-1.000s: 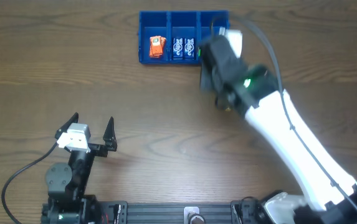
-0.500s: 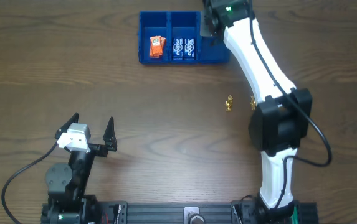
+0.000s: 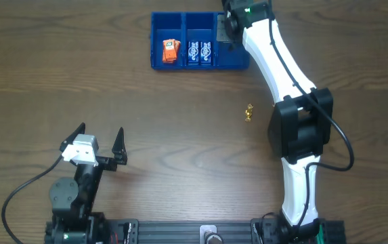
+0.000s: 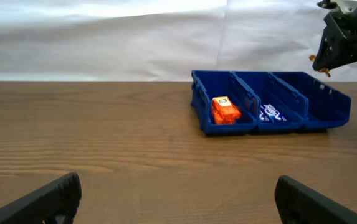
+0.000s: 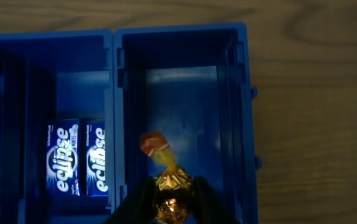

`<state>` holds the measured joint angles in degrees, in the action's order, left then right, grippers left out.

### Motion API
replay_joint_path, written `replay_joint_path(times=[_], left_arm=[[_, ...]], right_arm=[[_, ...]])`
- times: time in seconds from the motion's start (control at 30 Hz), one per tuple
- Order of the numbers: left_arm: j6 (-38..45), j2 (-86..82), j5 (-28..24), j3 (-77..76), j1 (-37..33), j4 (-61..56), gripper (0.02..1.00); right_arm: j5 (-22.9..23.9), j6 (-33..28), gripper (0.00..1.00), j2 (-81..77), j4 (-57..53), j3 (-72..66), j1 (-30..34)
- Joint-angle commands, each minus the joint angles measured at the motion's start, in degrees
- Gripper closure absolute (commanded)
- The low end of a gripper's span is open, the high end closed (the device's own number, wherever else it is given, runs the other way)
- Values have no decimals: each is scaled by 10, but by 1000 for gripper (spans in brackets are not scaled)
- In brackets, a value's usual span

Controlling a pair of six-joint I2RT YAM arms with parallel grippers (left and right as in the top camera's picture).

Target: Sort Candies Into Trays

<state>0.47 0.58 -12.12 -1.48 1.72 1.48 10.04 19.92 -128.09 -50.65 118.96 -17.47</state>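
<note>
A blue three-compartment tray [image 3: 200,67] lies at the far middle of the table. Its left compartment holds an orange candy [image 3: 170,51], its middle one two blue packs [image 3: 200,51]. My right gripper [image 3: 226,30] hangs over the right compartment [image 5: 184,93], shut on a gold-wrapped candy [image 5: 172,186] with an orange twist end. The blue packs [image 5: 78,158] lie in the neighbouring compartment. Another gold candy [image 3: 249,112] lies loose on the wood in front of the tray. My left gripper [image 3: 101,130] stands open and empty at the near left; from it I see the tray [image 4: 228,129] and the right gripper [image 4: 343,40].
The right arm's white links and black elbow [image 3: 300,129] stretch from the near right up to the tray. Bare wood lies between the left gripper and the tray. A white sheet [image 4: 103,37] backs the table's far edge.
Over the last second the right arm swung from the table in front of the tray to above its right compartment, carrying the gold candy. The left arm has stayed put.
</note>
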Motion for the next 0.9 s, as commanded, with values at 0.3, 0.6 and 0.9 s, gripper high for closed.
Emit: replay_joint_path(times=[0.3,0.6,0.9], left_arm=[[8,-4,-10,12,2,17,23],[9,-4,-10,12,2,17,20],[8,-4,-10,12,2,17,20]], right_arm=[[1,-5,211,12,-6,14,1],[1,-5,115,96,-114,-19,-10],[-10,18,1,296,-93,-301,-38]])
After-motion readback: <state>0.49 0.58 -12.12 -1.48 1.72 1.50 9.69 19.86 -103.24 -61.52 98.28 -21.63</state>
